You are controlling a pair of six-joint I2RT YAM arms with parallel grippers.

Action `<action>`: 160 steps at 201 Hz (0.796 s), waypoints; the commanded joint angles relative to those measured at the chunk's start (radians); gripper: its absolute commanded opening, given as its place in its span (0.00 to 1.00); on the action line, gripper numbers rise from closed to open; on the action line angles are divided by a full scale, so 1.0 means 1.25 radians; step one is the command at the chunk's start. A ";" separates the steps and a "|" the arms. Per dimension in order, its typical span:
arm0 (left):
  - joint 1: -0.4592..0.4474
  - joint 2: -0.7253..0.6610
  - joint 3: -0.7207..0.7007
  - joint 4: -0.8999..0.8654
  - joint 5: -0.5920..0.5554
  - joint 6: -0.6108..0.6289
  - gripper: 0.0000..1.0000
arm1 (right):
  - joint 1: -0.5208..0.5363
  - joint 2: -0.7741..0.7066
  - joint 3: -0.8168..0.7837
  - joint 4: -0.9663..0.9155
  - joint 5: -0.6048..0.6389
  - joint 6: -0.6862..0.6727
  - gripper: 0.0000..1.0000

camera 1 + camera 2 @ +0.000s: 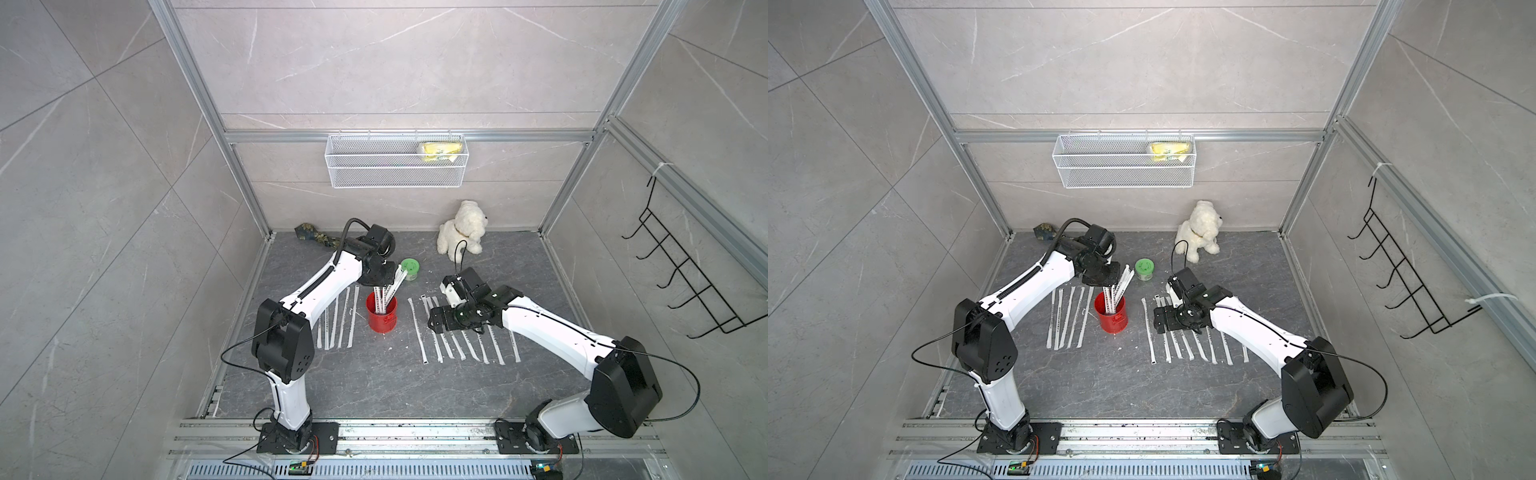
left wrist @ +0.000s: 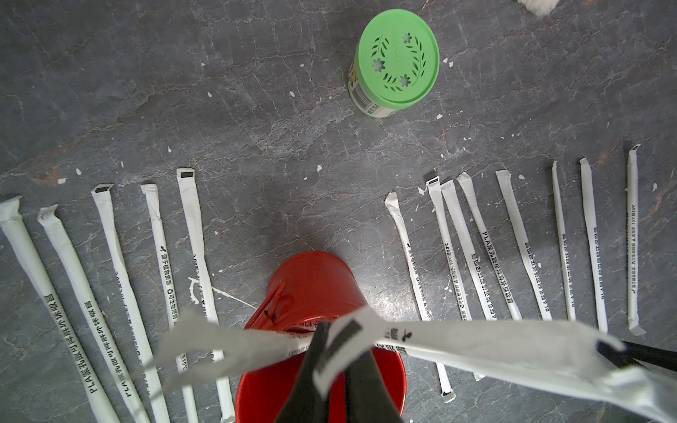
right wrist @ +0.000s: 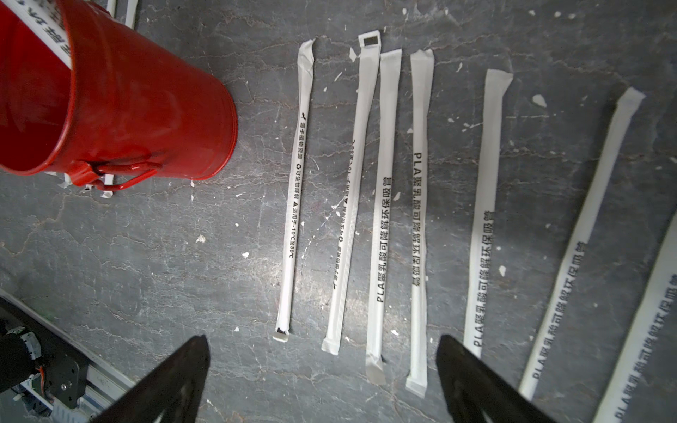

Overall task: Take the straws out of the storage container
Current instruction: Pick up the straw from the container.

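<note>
Straws (image 1: 381,300) stood in red storage container (image 1: 381,322); left gripper (image 2: 337,351) pinched 1 of them at its top. Right gripper (image 3: 323,342) gaped empty above rows on table (image 1: 374,376).

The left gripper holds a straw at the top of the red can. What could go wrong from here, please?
1. The left gripper pinches only the flat paper end of the straw. The wrapper may tear or slip out; paper scraps lie on the table.
2. The other straws in the red can lean across the held one. A pull may drag them out or tip the can.
</note>
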 commanded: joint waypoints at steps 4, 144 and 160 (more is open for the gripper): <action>-0.004 -0.001 0.032 -0.026 -0.001 0.007 0.10 | -0.004 -0.010 -0.003 -0.008 -0.007 -0.013 1.00; -0.019 -0.067 0.045 -0.075 -0.004 0.007 0.07 | -0.005 -0.028 0.019 -0.018 -0.015 -0.007 1.00; -0.020 -0.072 0.049 -0.081 -0.010 0.006 0.07 | -0.005 -0.028 0.023 -0.021 -0.015 -0.007 1.00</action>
